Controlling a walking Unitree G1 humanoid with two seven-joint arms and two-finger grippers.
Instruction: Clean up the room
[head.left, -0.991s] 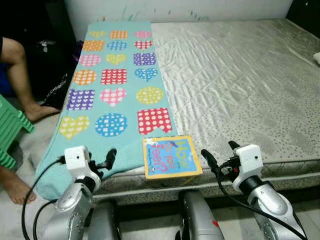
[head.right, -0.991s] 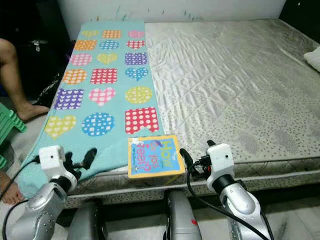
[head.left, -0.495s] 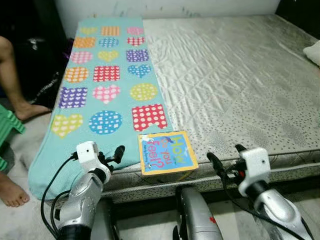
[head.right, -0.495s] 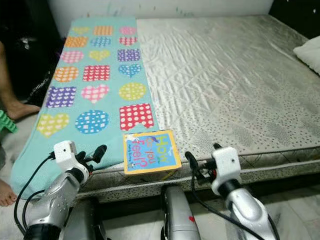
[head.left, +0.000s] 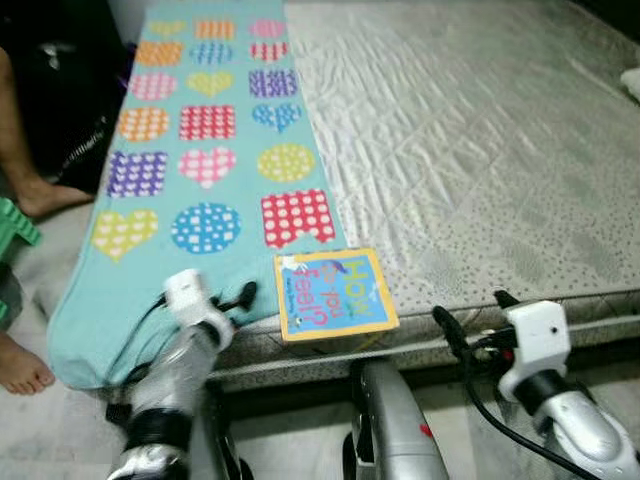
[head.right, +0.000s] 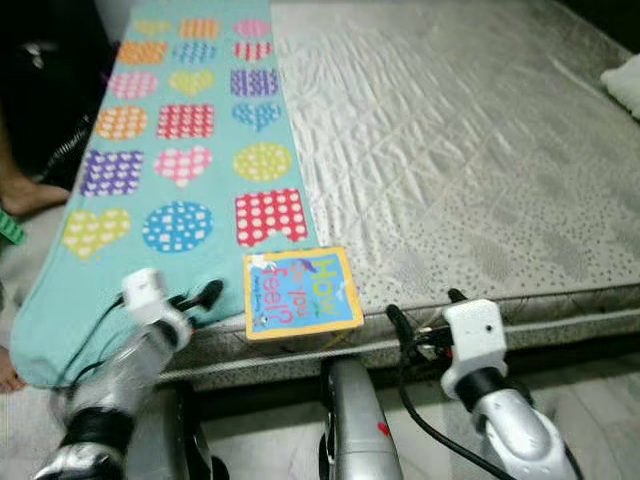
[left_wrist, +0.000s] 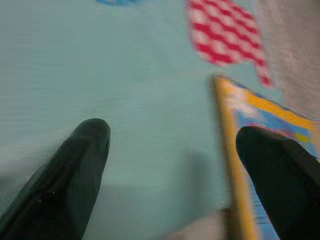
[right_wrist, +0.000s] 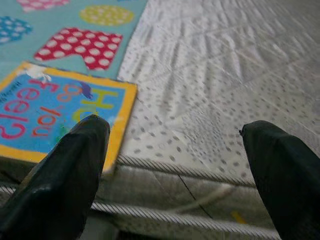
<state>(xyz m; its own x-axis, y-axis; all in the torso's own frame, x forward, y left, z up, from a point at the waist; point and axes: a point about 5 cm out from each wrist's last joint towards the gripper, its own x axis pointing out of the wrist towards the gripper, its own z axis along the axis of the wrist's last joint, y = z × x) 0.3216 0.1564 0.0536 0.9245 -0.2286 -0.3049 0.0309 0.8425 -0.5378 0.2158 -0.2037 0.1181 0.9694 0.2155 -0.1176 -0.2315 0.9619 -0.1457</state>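
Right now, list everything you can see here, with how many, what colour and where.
Book: one, yellow-bordered blue cover, at the mattress's near edge, partly on the blanket.
Blanket: one, teal with dotted hearts, circles and squares, along the mattress's left side.
Mattress: one, grey quilted, ahead.
Pillow: one, white, at the mattress's far right edge.
Stool: one, green, on the floor at left.
Person's feet: two, bare, on the floor left of the blanket.
Left gripper: open, over the blanket beside the book.
Right gripper: open, before the mattress edge, right of the book.
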